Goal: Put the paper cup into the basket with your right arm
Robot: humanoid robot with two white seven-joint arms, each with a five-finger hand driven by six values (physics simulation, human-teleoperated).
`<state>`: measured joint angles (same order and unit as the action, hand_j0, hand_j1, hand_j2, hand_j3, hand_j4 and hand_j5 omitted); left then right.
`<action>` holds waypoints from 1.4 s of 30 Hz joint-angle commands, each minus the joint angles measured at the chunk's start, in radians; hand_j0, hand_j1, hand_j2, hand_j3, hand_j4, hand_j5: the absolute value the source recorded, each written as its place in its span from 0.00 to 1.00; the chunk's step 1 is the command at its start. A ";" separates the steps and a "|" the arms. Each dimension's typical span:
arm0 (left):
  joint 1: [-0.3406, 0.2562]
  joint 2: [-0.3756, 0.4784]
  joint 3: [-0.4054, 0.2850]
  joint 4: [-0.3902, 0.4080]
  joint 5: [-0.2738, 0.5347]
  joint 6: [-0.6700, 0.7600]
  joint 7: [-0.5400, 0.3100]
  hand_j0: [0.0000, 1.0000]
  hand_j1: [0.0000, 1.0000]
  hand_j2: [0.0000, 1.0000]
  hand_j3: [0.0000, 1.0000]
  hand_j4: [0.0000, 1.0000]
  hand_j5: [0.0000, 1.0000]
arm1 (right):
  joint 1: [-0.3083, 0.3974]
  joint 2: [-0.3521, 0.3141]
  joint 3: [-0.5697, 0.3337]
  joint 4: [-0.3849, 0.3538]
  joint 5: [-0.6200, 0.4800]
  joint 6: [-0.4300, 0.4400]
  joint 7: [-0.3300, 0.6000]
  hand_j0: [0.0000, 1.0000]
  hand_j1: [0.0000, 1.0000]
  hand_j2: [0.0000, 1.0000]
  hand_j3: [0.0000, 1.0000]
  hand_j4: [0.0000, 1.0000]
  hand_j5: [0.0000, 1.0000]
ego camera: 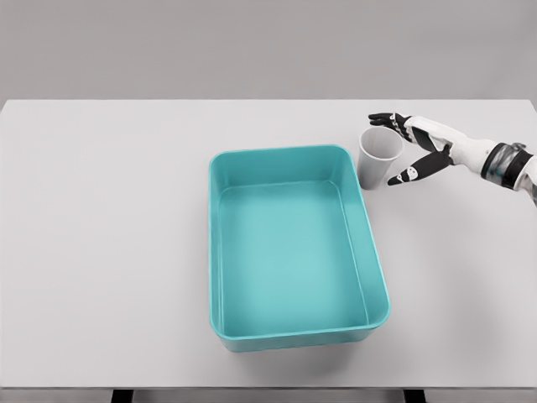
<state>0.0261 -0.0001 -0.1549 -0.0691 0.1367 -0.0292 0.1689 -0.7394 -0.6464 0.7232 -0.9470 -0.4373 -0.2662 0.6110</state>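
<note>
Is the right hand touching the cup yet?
Cannot tell. In the head view the open right hand brackets the cup, fingers behind the rim and thumb beside the wall, but neither contact nor a gap shows plainly.

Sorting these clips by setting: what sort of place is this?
Likely a simulated tabletop test scene: a plain white table against a bare grey wall, holding only a teal basket and a paper cup.

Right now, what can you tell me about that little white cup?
The cup is plain white, paper by its look, tapering toward its base. It stands upright and open-topped on the table, just off the teal basket's far right corner. The right hand flanks it with spread fingers; contact is unclear.
</note>
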 commanded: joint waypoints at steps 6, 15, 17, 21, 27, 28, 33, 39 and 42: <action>0.000 0.000 0.000 0.000 0.000 -0.001 0.000 1.00 1.00 1.00 1.00 1.00 1.00 | 0.000 0.008 -0.001 -0.001 -0.008 -0.001 0.000 1.00 1.00 1.00 1.00 1.00 1.00; 0.000 0.000 0.000 0.000 0.000 0.000 0.000 1.00 1.00 1.00 1.00 1.00 1.00 | 0.000 0.013 0.001 -0.007 -0.009 -0.001 0.000 1.00 1.00 1.00 1.00 1.00 1.00; 0.000 0.000 0.000 0.000 0.000 0.000 0.000 1.00 1.00 1.00 1.00 1.00 1.00 | 0.000 0.013 0.001 -0.007 -0.009 -0.001 0.000 1.00 1.00 1.00 1.00 1.00 1.00; 0.000 0.000 0.000 0.000 0.000 0.000 0.000 1.00 1.00 1.00 1.00 1.00 1.00 | 0.000 0.019 0.001 -0.007 -0.009 -0.001 0.000 1.00 1.00 1.00 1.00 1.00 1.00; 0.000 0.000 0.000 0.000 0.000 0.000 0.000 1.00 1.00 1.00 1.00 1.00 1.00 | 0.000 0.021 0.005 -0.007 -0.009 0.001 0.000 0.98 0.98 0.98 0.98 0.98 0.98; 0.000 0.000 0.000 0.000 0.000 0.000 0.000 1.00 1.00 1.00 1.00 1.00 1.00 | 0.000 0.019 0.005 -0.007 -0.009 0.001 0.000 0.95 0.95 0.95 0.95 0.95 0.95; 0.000 0.000 0.000 0.000 0.000 0.000 0.000 1.00 1.00 1.00 1.00 1.00 1.00 | 0.000 0.017 0.005 -0.007 -0.009 -0.001 0.000 0.85 0.85 0.85 0.85 0.85 0.85; 0.000 0.000 0.000 0.000 0.000 0.000 0.000 1.00 1.00 1.00 1.00 1.00 1.00 | 0.000 0.010 0.002 -0.009 -0.009 -0.004 0.000 0.79 0.79 0.79 0.79 0.79 0.79; 0.000 0.000 0.000 0.000 0.000 0.000 0.000 1.00 1.00 1.00 1.00 1.00 1.00 | 0.000 0.005 -0.001 -0.009 -0.009 -0.011 0.000 0.77 0.77 0.77 0.77 0.77 0.77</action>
<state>0.0261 -0.0001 -0.1550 -0.0691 0.1367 -0.0291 0.1688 -0.7394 -0.6375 0.7248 -0.9549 -0.4425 -0.2756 0.6105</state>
